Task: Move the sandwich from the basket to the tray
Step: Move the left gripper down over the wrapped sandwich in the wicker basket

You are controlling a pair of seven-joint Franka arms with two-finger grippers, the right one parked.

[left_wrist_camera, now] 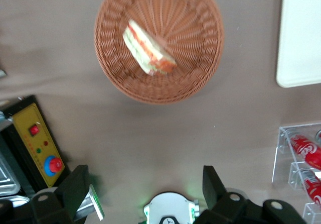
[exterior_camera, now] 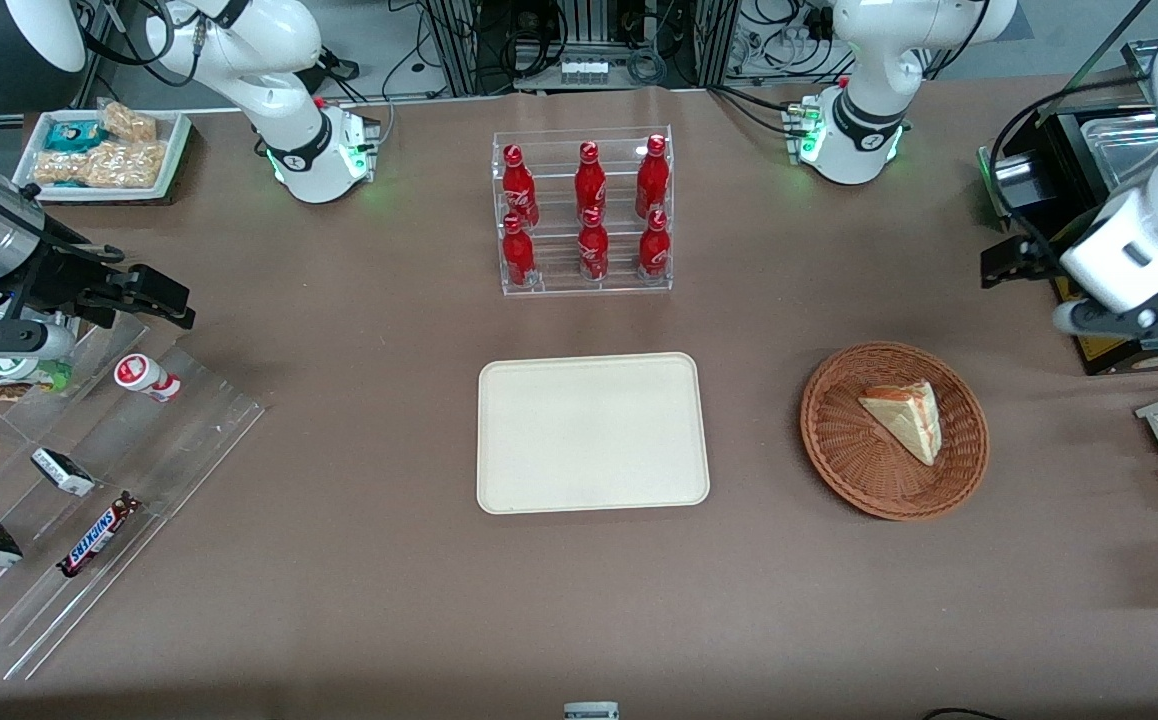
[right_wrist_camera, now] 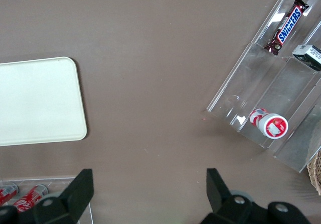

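The gripper (left_wrist_camera: 143, 191), fingers spread wide and only partly in frame, hangs above the table, apart from the basket (left_wrist_camera: 200, 68) holding the sandwich (left_wrist_camera: 149, 48).

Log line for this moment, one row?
end effector: open, above table, farther from camera than basket | sandwich: in basket | tray: bare

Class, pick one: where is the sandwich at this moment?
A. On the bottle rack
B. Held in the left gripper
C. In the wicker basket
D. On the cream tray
C: the sandwich lies inside the wicker basket; the cream tray is bare and the left gripper hovers open above the table, holding nothing.
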